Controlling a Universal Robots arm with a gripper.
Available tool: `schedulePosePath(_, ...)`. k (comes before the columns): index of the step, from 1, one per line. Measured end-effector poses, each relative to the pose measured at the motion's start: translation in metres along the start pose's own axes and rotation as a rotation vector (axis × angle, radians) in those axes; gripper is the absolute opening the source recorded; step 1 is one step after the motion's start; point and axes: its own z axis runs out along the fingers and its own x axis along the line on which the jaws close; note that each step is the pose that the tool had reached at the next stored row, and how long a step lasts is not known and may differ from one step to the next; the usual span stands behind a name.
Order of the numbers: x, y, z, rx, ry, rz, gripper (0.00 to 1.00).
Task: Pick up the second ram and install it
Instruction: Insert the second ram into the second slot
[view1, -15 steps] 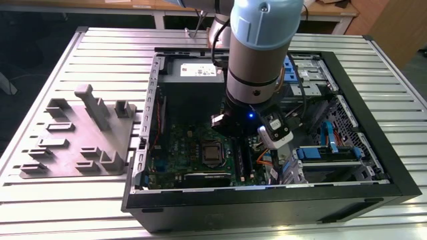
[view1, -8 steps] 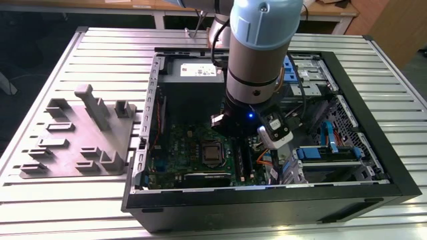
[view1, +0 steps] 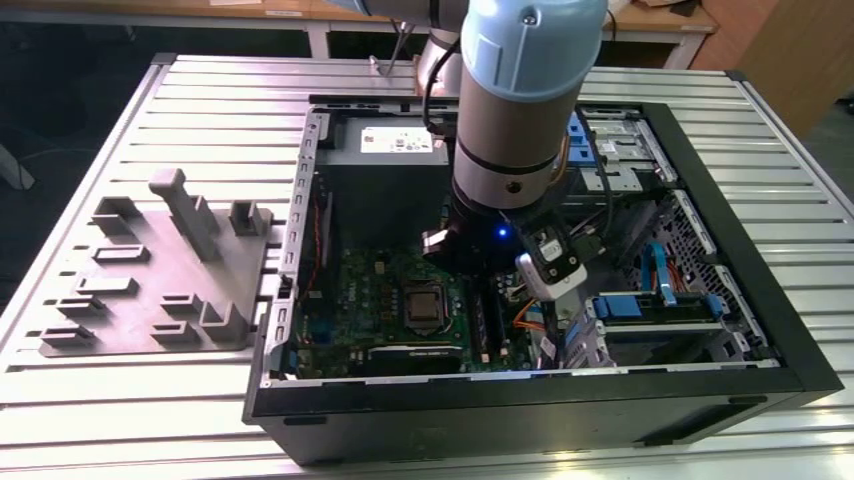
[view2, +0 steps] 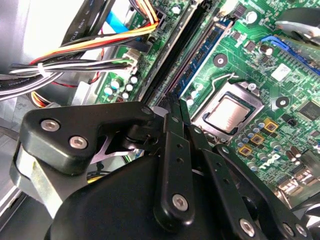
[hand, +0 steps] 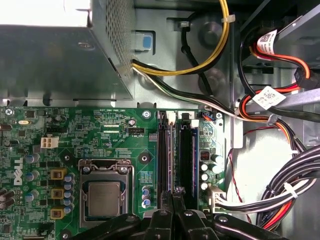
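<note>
The second ram is a thin blue-green stick standing on edge in one of the long black motherboard slots, and in the first wrist view it is a pale line in the slot. My gripper is shut, its black fingers pressed together with their tips at the near end of that stick. In the first wrist view the gripper points at the same end of the slots. Whether the tips pinch the stick or rest on it is hidden. In the exterior view the arm reaches down into the open computer case.
The processor socket lies beside the slots. Bundled cables run on the slots' other side, and a metal power supply box stands beyond the board's far edge. The grey holder tray rests on the table at the exterior view's left, outside the case wall.
</note>
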Motion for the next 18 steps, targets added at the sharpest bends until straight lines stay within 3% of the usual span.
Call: schedulePosePath(18,-0.0006,0.0,0.0001,0.0016,-0.0016,0.034,0.11)
